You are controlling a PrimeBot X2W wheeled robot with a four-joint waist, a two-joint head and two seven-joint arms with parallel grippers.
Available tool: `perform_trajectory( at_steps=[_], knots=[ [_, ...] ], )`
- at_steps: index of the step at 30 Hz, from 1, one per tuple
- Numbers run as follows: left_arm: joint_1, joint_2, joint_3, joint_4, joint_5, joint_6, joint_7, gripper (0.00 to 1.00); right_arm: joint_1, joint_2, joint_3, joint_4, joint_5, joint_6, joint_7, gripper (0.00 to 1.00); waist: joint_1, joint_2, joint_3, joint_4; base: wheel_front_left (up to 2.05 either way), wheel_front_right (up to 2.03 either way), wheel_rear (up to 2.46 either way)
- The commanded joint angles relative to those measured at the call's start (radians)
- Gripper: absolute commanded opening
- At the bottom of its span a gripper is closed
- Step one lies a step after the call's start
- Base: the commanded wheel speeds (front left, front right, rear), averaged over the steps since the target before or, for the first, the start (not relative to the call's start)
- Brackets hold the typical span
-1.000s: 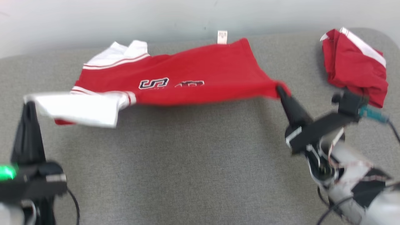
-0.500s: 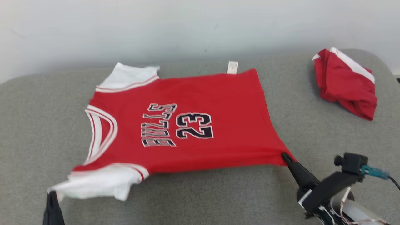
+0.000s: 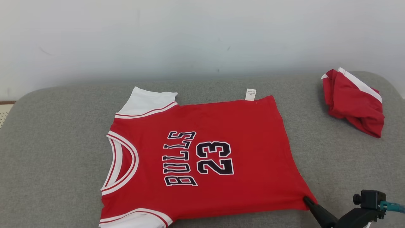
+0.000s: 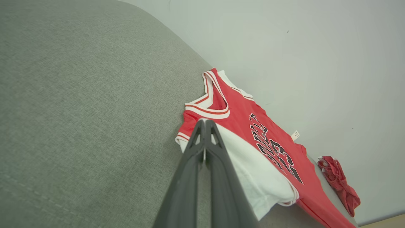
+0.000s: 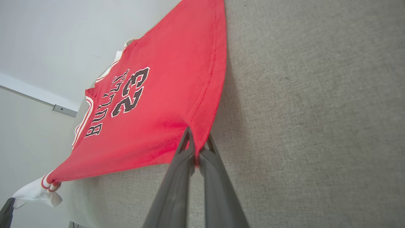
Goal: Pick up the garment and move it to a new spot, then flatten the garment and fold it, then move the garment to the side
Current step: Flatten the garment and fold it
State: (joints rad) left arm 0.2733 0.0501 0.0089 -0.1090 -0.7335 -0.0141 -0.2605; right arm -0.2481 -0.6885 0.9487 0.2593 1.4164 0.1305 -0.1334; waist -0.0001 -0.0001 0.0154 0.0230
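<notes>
**1. Work surface.** In the head view a grey padded surface [image 3: 57,164] is shown, bounded at 12 o'clock by a pale wall [image 3: 202,31].

**2. Task item.** The red jersey [image 3: 253,133] is spread face up at the centre of the surface. Its white-trimmed collar [image 3: 121,164] is turned to 9 o'clock and its hem to 3 o'clock. The black lettering "BULLS 23" [image 3: 199,158] is printed across the chest and runs from 6 o'clock toward 12 o'clock. The far white sleeve [image 3: 148,101] is laid flat at 11 o'clock. A small white label [image 3: 250,94] projects from the far edge at 1 o'clock. The near white sleeve [image 3: 133,220] is cut off by the frame at 7 o'clock.

**3. Left gripper.** In the left wrist view the left gripper [image 4: 205,124] is seen with its two dark fingers pressed together. They are clamped on the edge of the near white sleeve, and that sleeve is held raised off the surface.

**4. Right gripper.** The right gripper [image 3: 307,200] is located at the jersey's 5 o'clock corner. In the right wrist view its fingers are closed on the hem corner, with red fabric pinched between them. The near edge of the jersey is drawn in a straight line from this corner toward the near sleeve.

**5. Other item.** A second red garment [image 3: 354,101] with a white stripe is crumpled at 2 o'clock from the jersey. It lies well apart from the jersey, near the far right corner of the surface.
</notes>
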Motion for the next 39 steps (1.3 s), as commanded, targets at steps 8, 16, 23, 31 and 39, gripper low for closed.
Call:
perform_trajectory(
  at_steps=[8, 16, 23, 31, 39],
  knots=[
    [-0.040, 0.002, 0.005, 0.018, 0.029, -0.011, -0.004, 0.00, 0.018, 0.038, -0.027, 0.007, -0.018, 0.000, 0.022, 0.00, 0.0001, 0.0001, 0.015, 0.007, 0.00, 0.00, 0.00],
    [-0.113, 0.008, 0.027, 0.008, 0.095, -0.046, -0.004, 0.00, 0.007, 0.076, -0.084, -0.035, 0.027, 0.000, 0.031, 0.00, 0.0001, 0.0001, 0.022, -0.011, 0.00, 0.00, 0.00],
    [-0.214, 0.052, 0.018, 0.030, 0.117, -0.062, 0.010, 0.00, -0.017, 0.104, -0.130, -0.076, 0.088, 0.000, 0.053, 0.00, 0.0001, 0.0001, 0.044, -0.036, 0.00, 0.00, 0.00],
    [-0.371, 0.102, 0.021, 0.104, 0.110, -0.072, 0.038, 0.00, -0.092, 0.138, -0.160, -0.043, 0.124, 0.000, 0.094, 0.00, 0.0001, 0.0001, 0.085, -0.054, 0.00, 0.00, 0.00],
    [-0.511, 0.142, 0.009, 0.232, 0.087, -0.090, 0.071, 0.00, -0.216, 0.192, -0.154, 0.065, 0.109, 0.000, 0.160, 0.00, 0.0001, 0.0001, 0.118, -0.064, 0.00, 0.00, 0.00]
  ],
)
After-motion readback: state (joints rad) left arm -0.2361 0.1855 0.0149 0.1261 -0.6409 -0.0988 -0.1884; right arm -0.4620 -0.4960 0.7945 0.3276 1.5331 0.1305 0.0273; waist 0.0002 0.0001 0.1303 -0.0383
